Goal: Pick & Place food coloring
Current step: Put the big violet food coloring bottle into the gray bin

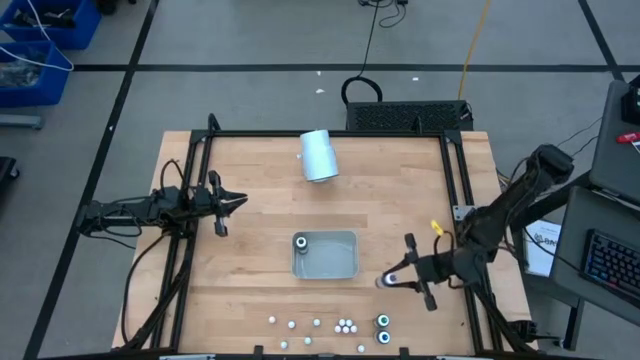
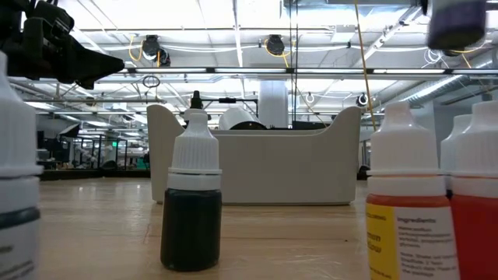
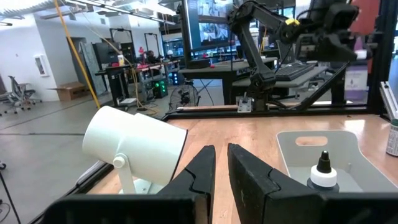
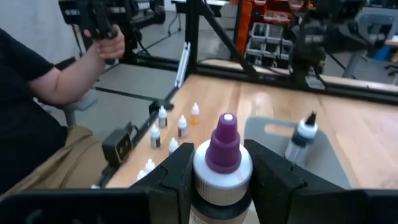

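Small food coloring bottles stand along the table's near edge; the low view shows them close up, a dark one and an orange one. Another bottle stands upright in the grey tray. My right gripper, right of the tray, is shut on a purple-capped bottle. My left gripper waits at the table's left, its fingers a narrow gap apart with nothing between them. My right gripper pinches the purple-capped bottle between its two fingers, on the white collar and shoulder just under the cap. The fingers come roughly level from the table's right side. The bottle stands upright, lifted clear, its bottom high above the table.
A pale cylinder lies on its side at the table's far middle, well ahead of my left gripper and to its left. A black frame runs around the table. A person sits beyond the near edge, one hand holding a dark device.
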You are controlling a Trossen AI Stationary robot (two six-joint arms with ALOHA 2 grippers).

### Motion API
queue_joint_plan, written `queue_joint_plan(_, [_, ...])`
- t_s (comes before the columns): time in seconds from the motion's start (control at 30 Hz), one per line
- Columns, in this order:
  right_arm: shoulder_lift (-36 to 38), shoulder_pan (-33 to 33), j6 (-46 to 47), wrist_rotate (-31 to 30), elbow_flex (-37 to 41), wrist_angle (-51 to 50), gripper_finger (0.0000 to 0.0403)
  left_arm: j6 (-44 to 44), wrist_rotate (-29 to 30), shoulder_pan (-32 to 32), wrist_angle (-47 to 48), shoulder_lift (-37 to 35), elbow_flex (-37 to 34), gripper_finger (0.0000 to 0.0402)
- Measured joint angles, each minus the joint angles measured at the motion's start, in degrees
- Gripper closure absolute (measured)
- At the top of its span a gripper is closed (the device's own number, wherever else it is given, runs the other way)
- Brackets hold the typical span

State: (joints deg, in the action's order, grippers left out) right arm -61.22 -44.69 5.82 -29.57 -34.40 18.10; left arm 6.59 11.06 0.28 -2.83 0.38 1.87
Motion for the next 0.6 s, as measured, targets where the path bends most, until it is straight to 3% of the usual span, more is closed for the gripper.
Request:
queue_joint_plan(0.17, [-2.6,4.8,-0.2,3.1,-4.6,-4.2,0.0291,0.0,0.0,0.0,0.0,0.0,0.0,0.035])
queue_joint_plan(0.6, [-17.3,13.4,-3.4,13.5,-16.7,-0.7,0.0291,0.0,0.0,0.0,-0.1,0.0,0.0,0.035])
